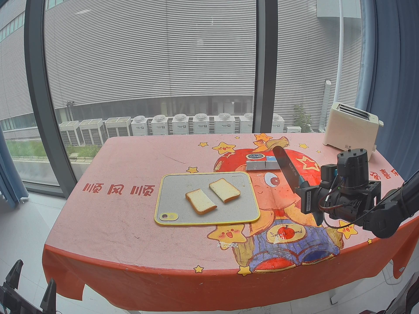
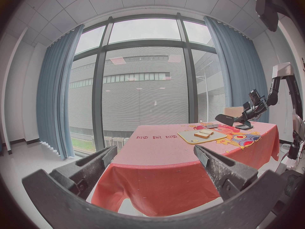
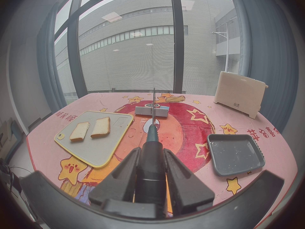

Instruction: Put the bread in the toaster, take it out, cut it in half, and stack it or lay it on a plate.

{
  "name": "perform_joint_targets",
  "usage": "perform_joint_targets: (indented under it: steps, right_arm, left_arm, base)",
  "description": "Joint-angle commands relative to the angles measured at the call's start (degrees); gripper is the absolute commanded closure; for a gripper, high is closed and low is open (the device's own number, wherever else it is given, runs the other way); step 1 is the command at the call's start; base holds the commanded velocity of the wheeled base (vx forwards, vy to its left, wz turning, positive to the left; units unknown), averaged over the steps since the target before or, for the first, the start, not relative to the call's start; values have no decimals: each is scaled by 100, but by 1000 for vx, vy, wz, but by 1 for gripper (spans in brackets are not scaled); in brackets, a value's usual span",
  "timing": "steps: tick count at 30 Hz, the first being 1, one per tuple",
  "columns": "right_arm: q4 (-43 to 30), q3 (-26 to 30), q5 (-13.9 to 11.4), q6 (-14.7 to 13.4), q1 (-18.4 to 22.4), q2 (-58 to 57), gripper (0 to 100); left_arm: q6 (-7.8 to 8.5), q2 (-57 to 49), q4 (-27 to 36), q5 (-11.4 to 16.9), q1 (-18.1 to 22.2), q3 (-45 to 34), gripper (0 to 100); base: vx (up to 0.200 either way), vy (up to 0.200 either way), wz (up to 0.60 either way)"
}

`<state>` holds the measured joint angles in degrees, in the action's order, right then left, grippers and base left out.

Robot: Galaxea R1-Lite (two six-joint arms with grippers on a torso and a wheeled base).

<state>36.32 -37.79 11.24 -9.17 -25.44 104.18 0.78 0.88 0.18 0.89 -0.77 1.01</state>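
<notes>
The left gripper [image 2: 155,149] hangs below and well off the table's [image 1: 118,223] near left corner, its claw spread wide and holding nothing. On the red printed cloth, a grey board [image 1: 174,197] with a yellow rim lies flat near the middle, well in from the left and near edges. On the board are the bread's two pieces, lying flat side by side: the left half [image 1: 200,201] and the right half [image 1: 224,190], close together with a narrow gap between them, towards the board's right part. Its left part shows bare grey.

Just beyond the board's far right corner sits a small grey and blue block [image 1: 262,165]. To the right of the board, the right gripper [image 3: 151,153] is held above the cloth, its claw clamped on the dark handle of a knife [image 1: 286,164]. The blade stands on edge and points away from the robot and to the left, its tip towards the block, well clear of the bread. A strip of open cloth separates the board's right edge from the gripper.

Right of the gripper, a dark rectangular tray [image 3: 235,136] rests near the table's right edge with only a few pale specks on its floor. At the far right corner a cream toaster [image 1: 351,129] stands upright, close to the table's edge, with a blue curtain just behind it.
</notes>
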Motion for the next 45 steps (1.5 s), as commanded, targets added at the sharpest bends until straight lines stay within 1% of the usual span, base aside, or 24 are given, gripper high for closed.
perform_joint_targets:
  steps: [1, 8, 11, 12, 13, 14, 15, 16, 18, 28, 45]
  right_arm:
    - [7, -53, -17, -6, 101, 261, 100]
    - [7, -176, -122, -24, 154, 445, 100]
    - [7, -202, -236, -32, 136, 419, 100]
    - [7, -202, -307, -76, 110, 392, 100]
    - [7, -202, -307, -76, 110, 392, 100]
    - [7, -202, -412, -217, 92, 392, 100]
    - [7, -202, -421, -235, 92, 384, 100]
    - [7, -220, -465, -349, 74, 401, 100]
    - [7, -255, -491, -375, 74, 419, 100]
    - [7, -554, -491, -393, 101, 568, 100]
    - [7, -668, -474, -393, 118, 823, 100]
  left_arm:
    - [1, -17, -1, -1, -2, -84, 0]
    - [1, -17, -1, -1, -2, -84, 0]
    - [1, -17, -1, -1, -2, -84, 0]
    - [1, -17, -1, -1, -2, -84, 0]
    - [1, -17, -1, -1, -2, -84, 0]
    - [1, -17, -1, -1, -2, -84, 0]
    - [1, -17, -1, -1, -2, -84, 0]
    - [1, -17, -1, -1, -2, -84, 0]
    - [1, -17, -1, -1, -2, -84, 0]
    - [1, -17, -1, -1, -2, -84, 0]
    - [1, -17, -1, -1, -2, -84, 0]
  base:
    - [0, 0, 0]
    - [0, 0, 0]
    - [0, 0, 0]
    - [0, 0, 0]
    - [0, 0, 0]
    - [0, 0, 0]
    - [0, 0, 0]
    - [0, 0, 0]
    - [0, 0, 0]
    - [0, 0, 0]
    - [0, 0, 0]
